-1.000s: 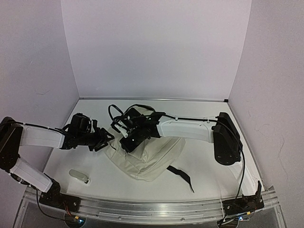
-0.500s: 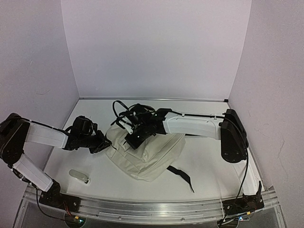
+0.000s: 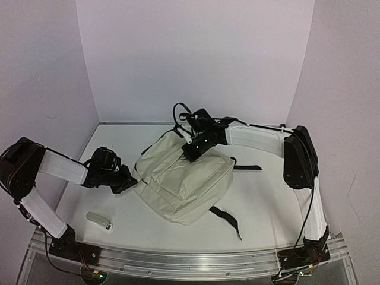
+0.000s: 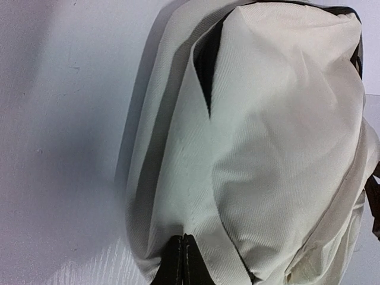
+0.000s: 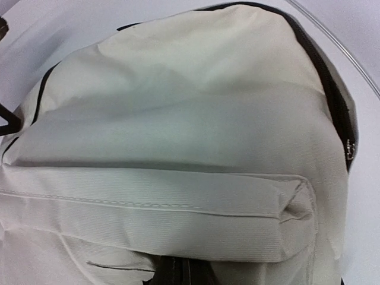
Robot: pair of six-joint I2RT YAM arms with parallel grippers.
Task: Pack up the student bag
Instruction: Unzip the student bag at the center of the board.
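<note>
The bag (image 3: 184,181), cream with black trim, is seen lying in the middle of the surface (image 3: 267,208), pocket side up and held at its left edge and pocket. At the near left a small clear object (image 3: 99,220) is seen lying well apart from it; what it is cannot be told. The left hand (image 3: 132,181) is closed on the bag's left edge, and in the left wrist view its fingertips (image 4: 176,267) are pressed together on gathered cloth. The right hand (image 3: 191,148) is closed on the bag's pocket, its fingertips (image 5: 178,272) pinched on cloth just below the pocket flap. One black strap (image 3: 227,218) is laid out on the surface at the near right, and another (image 3: 246,168) to the right.
</note>
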